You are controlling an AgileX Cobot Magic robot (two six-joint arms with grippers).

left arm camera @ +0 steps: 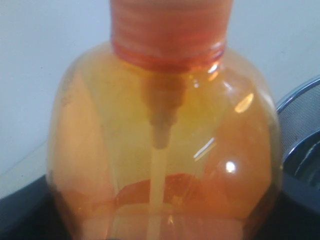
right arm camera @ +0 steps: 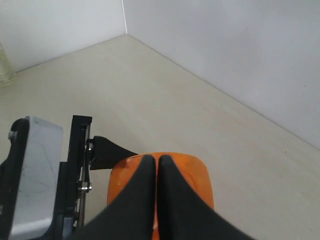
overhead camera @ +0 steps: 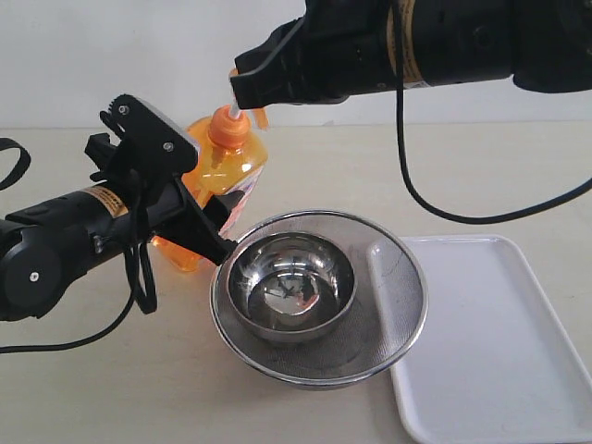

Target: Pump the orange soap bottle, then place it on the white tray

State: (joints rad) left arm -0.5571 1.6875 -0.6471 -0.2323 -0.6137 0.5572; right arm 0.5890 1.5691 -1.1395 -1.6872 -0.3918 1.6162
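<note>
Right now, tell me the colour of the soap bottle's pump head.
Orange; the pump head shows best in the exterior view.

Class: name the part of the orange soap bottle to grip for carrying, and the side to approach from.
Grip the orange soap bottle around its broad lower body, coming from the side away from the strainer, as the left pincer does. The neck is narrow and the right pincer covers the pump head.

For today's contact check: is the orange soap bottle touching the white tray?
Apart. The exterior view shows the mesh strainer lying between the orange soap bottle and the white tray.
</note>
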